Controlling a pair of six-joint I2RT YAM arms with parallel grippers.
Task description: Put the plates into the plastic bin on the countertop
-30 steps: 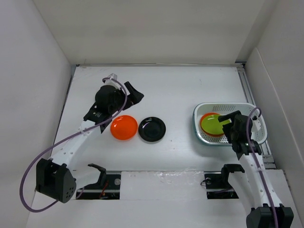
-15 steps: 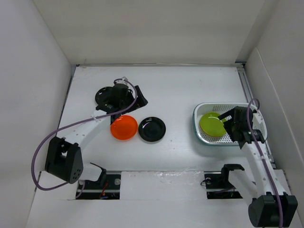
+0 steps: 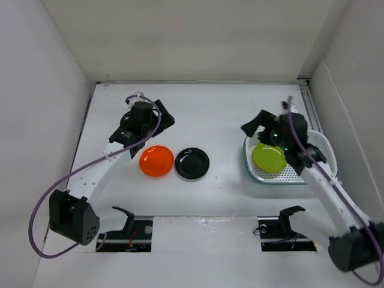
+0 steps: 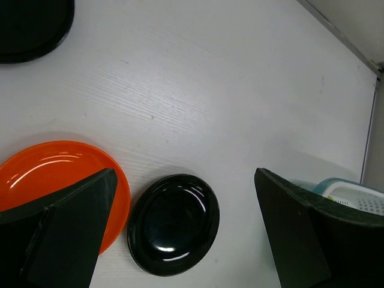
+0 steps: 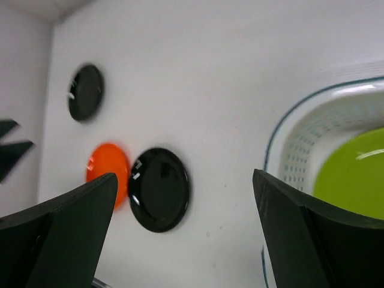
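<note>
A lime green plate lies in the plastic bin at the right of the bench; an orange plate and a black plate sit side by side left of centre. The left hand, just beyond the orange plate, and the right hand, over the bin's far-left corner, both gape wide and empty. Fetching the next plate seems the step in hand: the right hand must descend and close on the black plate's rim.

The left gripper's dark fingers stand wide apart. Between them, nearer the left finger, a glossy black round plate lies just beside a shiny orange round plate that the left finger partly covers. A teal-rimmed white perforated plastic bin shows above the right finger.
</note>
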